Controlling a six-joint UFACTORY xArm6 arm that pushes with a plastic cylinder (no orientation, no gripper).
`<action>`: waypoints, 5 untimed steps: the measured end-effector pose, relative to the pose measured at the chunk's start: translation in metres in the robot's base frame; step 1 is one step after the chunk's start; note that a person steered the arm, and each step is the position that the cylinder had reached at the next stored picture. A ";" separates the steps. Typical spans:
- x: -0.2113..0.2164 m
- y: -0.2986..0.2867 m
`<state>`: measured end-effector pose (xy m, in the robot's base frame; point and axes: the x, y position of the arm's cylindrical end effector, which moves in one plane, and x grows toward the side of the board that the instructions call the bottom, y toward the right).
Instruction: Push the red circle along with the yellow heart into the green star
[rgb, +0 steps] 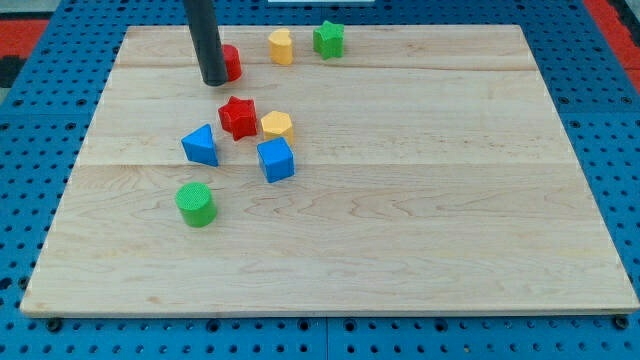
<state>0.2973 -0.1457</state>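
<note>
My tip (214, 81) stands at the view's upper left, touching the left side of the red circle (231, 63), which it partly hides. The yellow heart (281, 46) sits a short way to the right of the red circle, with a small gap between them. The green star (328, 39) sits just right of the yellow heart, near the board's top edge, also slightly apart from it. The three lie roughly in a row.
Below the row is a cluster: red star (238, 117), yellow hexagon (277, 124), blue triangle (201, 146), blue cube (276, 160). A green cylinder (196, 204) stands lower left. The wooden board (420, 220) lies on a blue pegboard.
</note>
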 end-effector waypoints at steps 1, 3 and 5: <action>-0.025 -0.023; -0.039 0.009; 0.001 0.017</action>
<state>0.2983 -0.1284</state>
